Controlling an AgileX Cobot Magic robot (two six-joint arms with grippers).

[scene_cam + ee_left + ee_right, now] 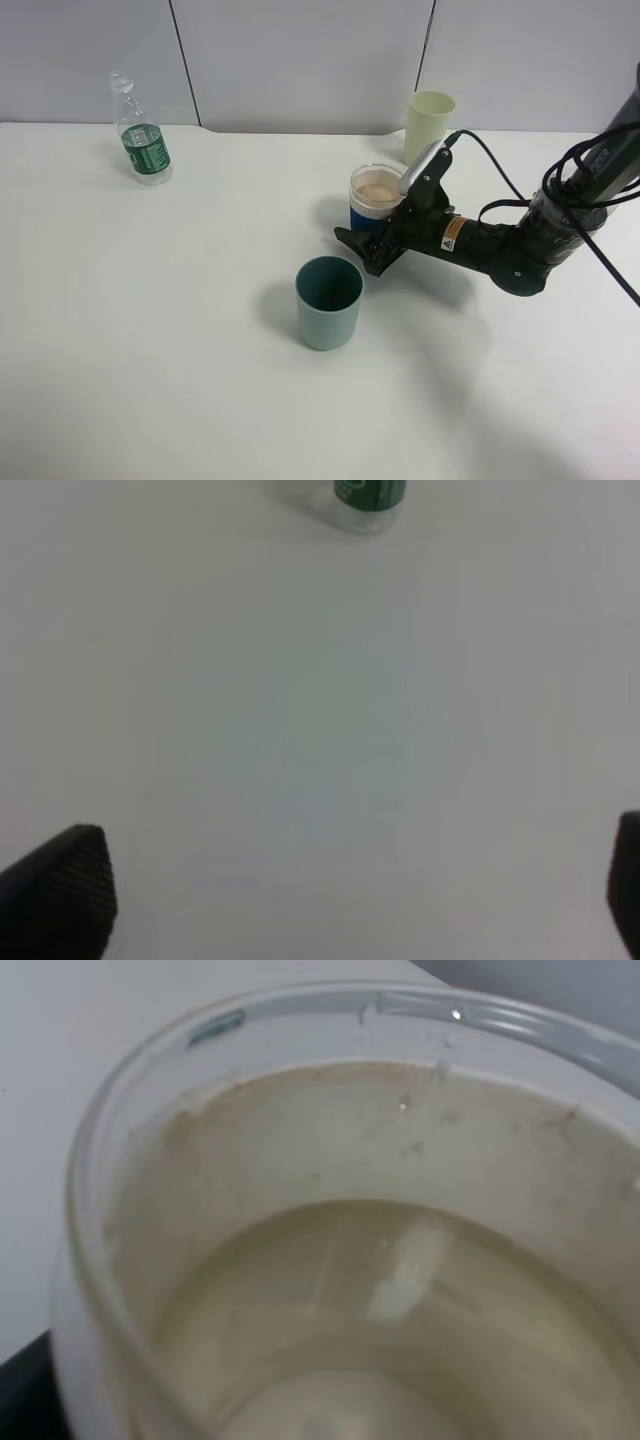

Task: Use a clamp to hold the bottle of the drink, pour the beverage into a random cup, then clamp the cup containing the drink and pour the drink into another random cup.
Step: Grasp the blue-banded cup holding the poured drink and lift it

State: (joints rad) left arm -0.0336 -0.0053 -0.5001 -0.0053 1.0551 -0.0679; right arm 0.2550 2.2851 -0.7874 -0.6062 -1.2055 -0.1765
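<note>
1. The right hand (366, 226) clasps the round white cup (375, 192), which is blue-banded below and stands right of centre. Its black fingers flank the cup's wall.
2. Cloudy beige drink (400, 1290) lies in the stained cup.
3. The left hand (350, 880) gapes wide over the matte white bench (300, 730).
4. A clear plastic bottle (141, 135) with a green label stands upper left.
5. A smooth teal cup (328, 302) sits lower centre.

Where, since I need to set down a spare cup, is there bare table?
Free: the wide stretch of table between the bottle and the teal cup, and the near-left corner. Crowded: right of centre, where the right gripper meets the drink-filled cup, with the pale cup behind it.
</note>
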